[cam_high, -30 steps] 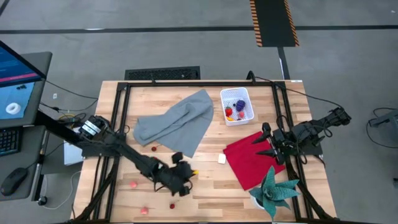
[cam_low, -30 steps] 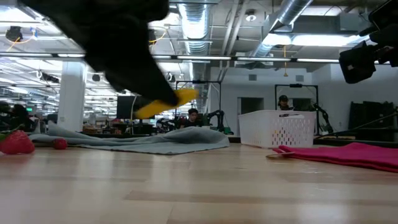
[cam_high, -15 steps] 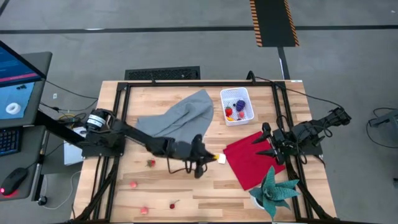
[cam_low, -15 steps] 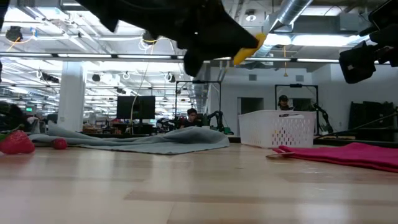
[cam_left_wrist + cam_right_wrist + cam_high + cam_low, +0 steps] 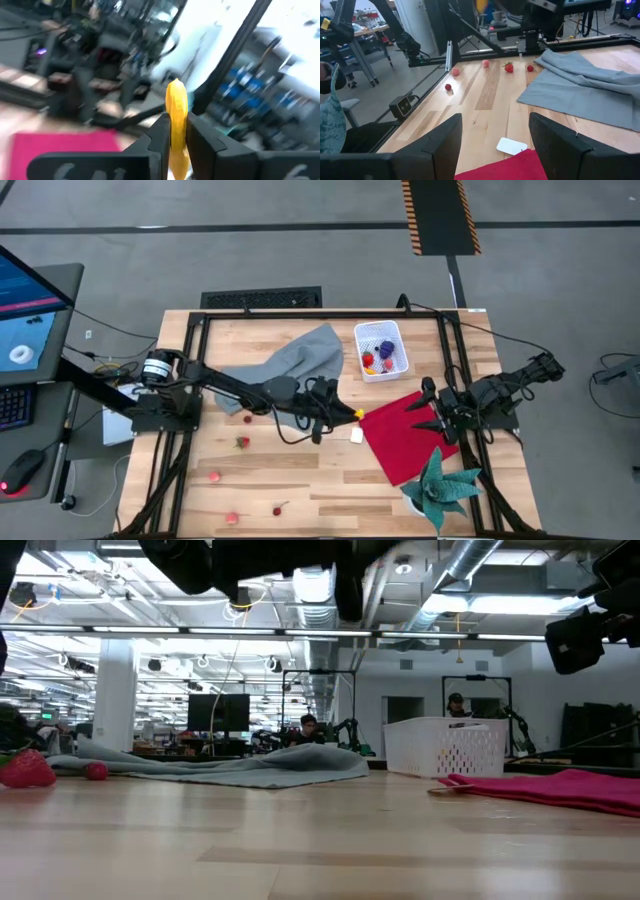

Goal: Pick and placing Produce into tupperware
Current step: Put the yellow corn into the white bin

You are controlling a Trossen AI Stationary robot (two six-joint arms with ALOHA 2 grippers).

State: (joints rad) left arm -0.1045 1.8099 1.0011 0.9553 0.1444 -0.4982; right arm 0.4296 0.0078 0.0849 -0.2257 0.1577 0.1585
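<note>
Two arms show from above. The left gripper (image 5: pixel 345 415) reaches out over the middle of the table (image 5: pixel 300 480), between the grey cloth (image 5: pixel 290 370) and the red cloth (image 5: pixel 400 435), and its fingers (image 5: pixel 197 140) are clamped on a yellow piece of produce (image 5: pixel 177 120), held up clear of the wood; its yellow tip pokes out toward the red cloth. A small flat white square (image 5: pixel 356 435) lies on the table just near of that gripper, beside the red cloth's left edge.

The white tub (image 5: pixel 381 350) stands at the far side of the table, right of the grey cloth and far of the red cloth, with a purple grape bunch (image 5: pixel 386 348) and some red and yellow pieces inside. In the low view the tub (image 5: pixel 447 747) sits beyond the red cloth's edge.

Several red and pink berries remain loose on the near left part of the table: two (image 5: pixel 241 442) near the grey cloth, one (image 5: pixel 214 476) further toward the near edge, and two (image 5: pixel 232 518) (image 5: pixel 277 509) close to the near edge.

The right gripper (image 5: pixel 432 412) waits over the red cloth's right side, jaws spread apart, holding nothing. A teal toy plant (image 5: pixel 440 485) stands at the near right corner.
</note>
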